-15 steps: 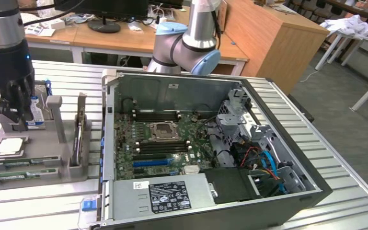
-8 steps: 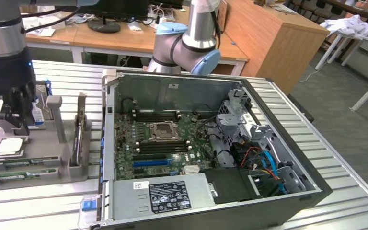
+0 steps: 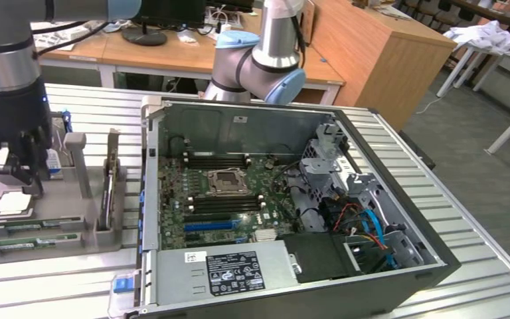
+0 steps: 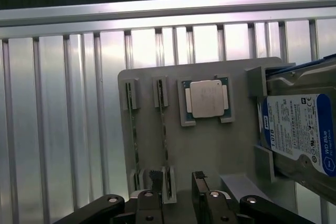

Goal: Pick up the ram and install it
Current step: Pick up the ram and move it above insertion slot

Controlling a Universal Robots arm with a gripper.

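The tool (image 3: pixel 14 181) hangs over the grey holder plate (image 3: pixel 69 212) at the exterior view's left, on the ribbed metal worktop (image 3: pixel 69 279); its fingers (image 4: pixel 152 179) are partly open and nothing is between them. The ram (image 4: pixel 164 140) is not yet lifted; it stands on its long edge in small grey brackets on the plate, just beside the processor (image 4: pixel 207 98); a second green stick (image 4: pixel 131 140) stands in the same manner on the side away from the processor; the blue-labelled hard drive (image 4: pixel 296 129) is beyond the processor, well apart from both sticks. The open computer case (image 3: pixel 414 266) with its black memory slots (image 3: pixel 222 203) lies beside the plate, toward the exterior view's right. I judge the step in hand to be the approach for the grasp. To do it well, the thin board should sit in the middle of the gap, with one finger on each flat face; in the wrist view the ram seems nearer to one finger than to the other, so a small sideways correction looks useful. The descent should be straight and slow, because the outer finger must pass between the two sticks without touching the second one; the pads should meet the board away from the brackets, I think, so that they do not press on grey plastic; the closing should be gentle, since the board is thin and carries small chips.
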